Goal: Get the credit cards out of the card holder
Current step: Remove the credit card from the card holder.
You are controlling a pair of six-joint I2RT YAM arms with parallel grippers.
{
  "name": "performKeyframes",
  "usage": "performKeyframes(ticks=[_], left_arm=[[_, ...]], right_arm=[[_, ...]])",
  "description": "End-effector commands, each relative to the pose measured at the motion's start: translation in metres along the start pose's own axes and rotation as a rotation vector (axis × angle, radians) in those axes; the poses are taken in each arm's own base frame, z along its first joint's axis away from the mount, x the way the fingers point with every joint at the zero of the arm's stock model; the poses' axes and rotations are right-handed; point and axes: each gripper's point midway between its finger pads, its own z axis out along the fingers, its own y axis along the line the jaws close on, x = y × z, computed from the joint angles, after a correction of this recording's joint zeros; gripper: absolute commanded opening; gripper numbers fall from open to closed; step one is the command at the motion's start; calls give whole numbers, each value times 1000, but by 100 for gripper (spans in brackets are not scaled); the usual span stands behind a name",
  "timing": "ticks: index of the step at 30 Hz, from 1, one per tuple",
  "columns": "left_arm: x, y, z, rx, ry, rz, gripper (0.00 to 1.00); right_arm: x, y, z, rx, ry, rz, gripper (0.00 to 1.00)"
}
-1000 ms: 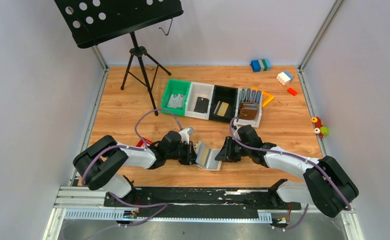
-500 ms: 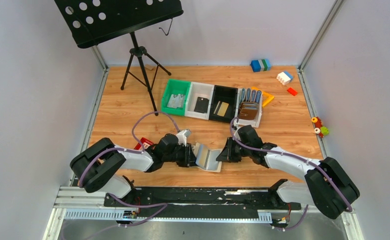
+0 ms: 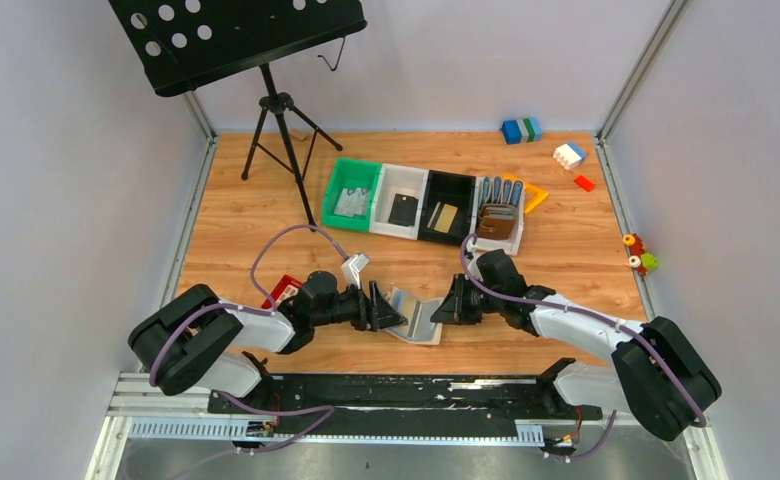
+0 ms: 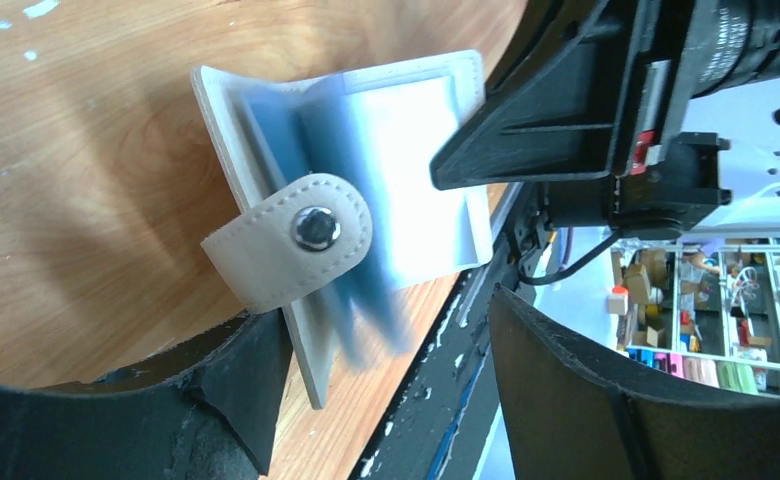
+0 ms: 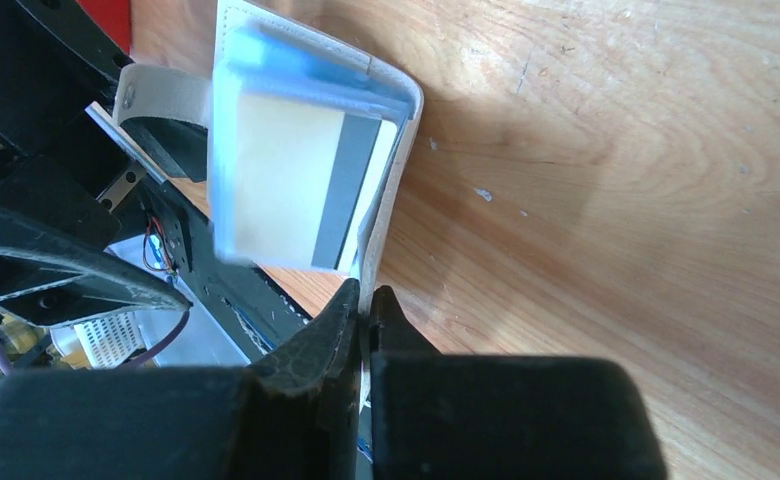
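Card holder (image 3: 414, 318): where do we have it?
Open just above the surface (image 3: 266, 200), right flap pinched in our right fingers (image 5: 311, 345); our left fingers (image 4: 566, 400), spread, straddle the tab (image 4: 296, 240) side, the striped credit card (image 5: 286, 190) sleeved just beyond them.

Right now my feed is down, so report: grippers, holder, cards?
Left gripper open around holder at tab edge. Right gripper shut on opposite edge. Card inside, not out. Nothing blocking.
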Motion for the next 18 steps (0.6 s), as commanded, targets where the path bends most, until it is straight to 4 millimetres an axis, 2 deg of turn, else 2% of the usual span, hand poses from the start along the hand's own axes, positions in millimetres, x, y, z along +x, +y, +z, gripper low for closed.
performKeyframes(ticks=[1, 4, 8, 13, 17, 18], left_arm=[[-17, -23, -2, 118, -79, 12, 79], [-17, -23, -2, 132, -79, 8, 84], [-12, -10, 8, 75, -34, -5, 81], [-9, 5, 20, 18, 4, -12, 60], [-9, 7, 22, 23, 2, -21, 36], [-9, 7, 22, 27, -2, -23, 34]], right_arm=[[-6, 15, -3, -66, -22, -52, 0], [-6, 18, -3, -73, -17, -57, 0], [-6, 21, -3, -85, -12, -61, 0], [-11, 27, -4, -108, -31, -83, 0], [-12, 22, -3, -84, -37, -92, 0], [-8, 15, -3, -57, -26, -86, 0]])
